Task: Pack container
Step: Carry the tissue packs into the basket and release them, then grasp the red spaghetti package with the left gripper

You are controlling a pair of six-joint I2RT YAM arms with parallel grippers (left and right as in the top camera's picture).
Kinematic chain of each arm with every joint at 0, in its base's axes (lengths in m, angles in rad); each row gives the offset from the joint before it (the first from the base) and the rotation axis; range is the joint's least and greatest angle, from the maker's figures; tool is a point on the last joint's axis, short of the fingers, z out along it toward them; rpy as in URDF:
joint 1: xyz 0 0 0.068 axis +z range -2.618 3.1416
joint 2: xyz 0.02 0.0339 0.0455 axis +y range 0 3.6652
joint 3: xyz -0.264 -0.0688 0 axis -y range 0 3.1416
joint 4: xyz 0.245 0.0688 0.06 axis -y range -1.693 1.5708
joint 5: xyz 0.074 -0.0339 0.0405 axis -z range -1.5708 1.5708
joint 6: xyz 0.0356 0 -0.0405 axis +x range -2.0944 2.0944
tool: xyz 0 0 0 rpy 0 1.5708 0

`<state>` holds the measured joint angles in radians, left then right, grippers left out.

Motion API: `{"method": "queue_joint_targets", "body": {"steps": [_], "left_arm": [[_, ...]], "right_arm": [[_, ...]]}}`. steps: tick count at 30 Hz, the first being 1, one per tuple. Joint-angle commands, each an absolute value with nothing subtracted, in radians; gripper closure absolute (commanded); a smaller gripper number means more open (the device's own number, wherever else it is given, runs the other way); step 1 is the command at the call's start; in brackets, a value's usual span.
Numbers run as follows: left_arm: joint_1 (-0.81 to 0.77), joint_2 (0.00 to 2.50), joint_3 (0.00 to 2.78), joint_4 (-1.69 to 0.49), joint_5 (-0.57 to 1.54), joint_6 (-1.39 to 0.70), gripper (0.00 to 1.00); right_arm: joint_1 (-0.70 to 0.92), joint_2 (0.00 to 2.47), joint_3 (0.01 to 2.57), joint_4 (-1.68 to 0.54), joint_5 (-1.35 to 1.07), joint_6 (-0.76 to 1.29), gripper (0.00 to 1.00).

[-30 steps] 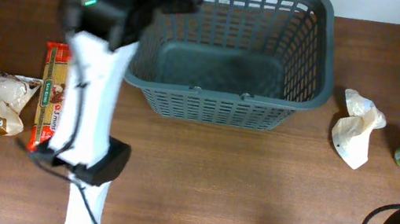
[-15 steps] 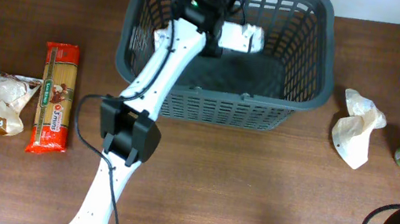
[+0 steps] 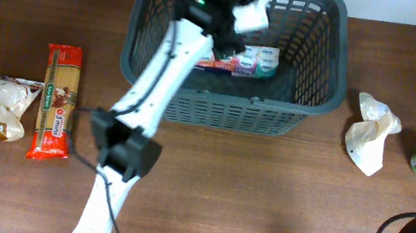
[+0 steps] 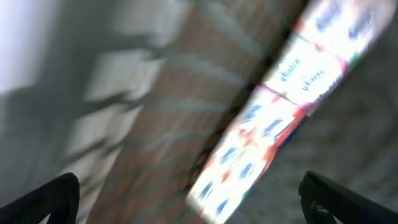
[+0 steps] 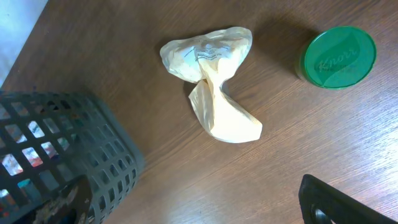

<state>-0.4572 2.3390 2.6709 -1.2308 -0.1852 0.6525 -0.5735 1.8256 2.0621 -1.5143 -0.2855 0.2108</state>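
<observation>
**Blur on the left wrist, cut-offs on the right**

Smear covers the left wrist view. We make out only a flat multi-pack (image 4: 292, 81) of white, red-edged panels on dark lattice, and two dark fingertips (image 4: 43, 199) in the bottom corners. So the left gripper (image 4: 193, 205) is spread wide and holds nothing.

The right arm is cut off at the overhead's lower right corner. The right gripper (image 5: 196, 202) shows only dark tips at the bottom corners of its own view, one half lost against the lattice wall. They stand apart and empty.

The container (image 3: 324, 84) sits at the far edge of the table (image 3: 263, 191). It is dark grey and rectangular with rounded corners, slotted walls and a thick rim. The multi-pack lies on its floor, and the left arm hides part of its left side.

To its right lie a crumpled paper bag (image 5: 211, 87) and a green-lidded jar (image 5: 339, 56), well apart from it.
</observation>
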Motion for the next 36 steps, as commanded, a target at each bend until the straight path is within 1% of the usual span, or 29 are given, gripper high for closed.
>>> {"method": "queue_joint_targets", "body": {"steps": [1,4,7,12,19,23,29,36], "left_arm": [[-0.419,2.122,2.73,-1.263,-0.2,0.477,0.01],[-0.354,1.999,2.73,-1.304,-0.215,0.329,0.01],[-0.244,1.912,2.73,-1.369,-0.214,0.186,0.01],[-0.044,1.881,2.73,-1.494,-0.163,0.126,0.01],[0.162,2.006,2.726,-1.687,-0.144,0.056,0.01],[0.236,2.106,2.651,-1.687,-0.073,0.057,0.01],[0.301,2.244,2.478,-1.668,-0.075,0.097,0.01],[0.334,2.393,2.296,-1.56,-0.08,0.109,0.01]], "right_arm": [[-0.577,1.798,2.059,-1.514,-0.276,0.218,0.01],[-0.577,1.798,2.059,-1.514,-0.276,0.219,0.01],[-0.577,1.798,2.059,-1.514,-0.276,0.219,0.01],[-0.577,1.798,2.059,-1.514,-0.276,0.219,0.01],[-0.577,1.798,2.059,-1.514,-0.276,0.219,0.01],[-0.577,1.798,2.059,-1.514,-0.276,0.219,0.01],[-0.577,1.798,2.059,-1.514,-0.276,0.218,0.01],[-0.577,1.798,2.059,-1.514,-0.276,0.218,0.01]]}}
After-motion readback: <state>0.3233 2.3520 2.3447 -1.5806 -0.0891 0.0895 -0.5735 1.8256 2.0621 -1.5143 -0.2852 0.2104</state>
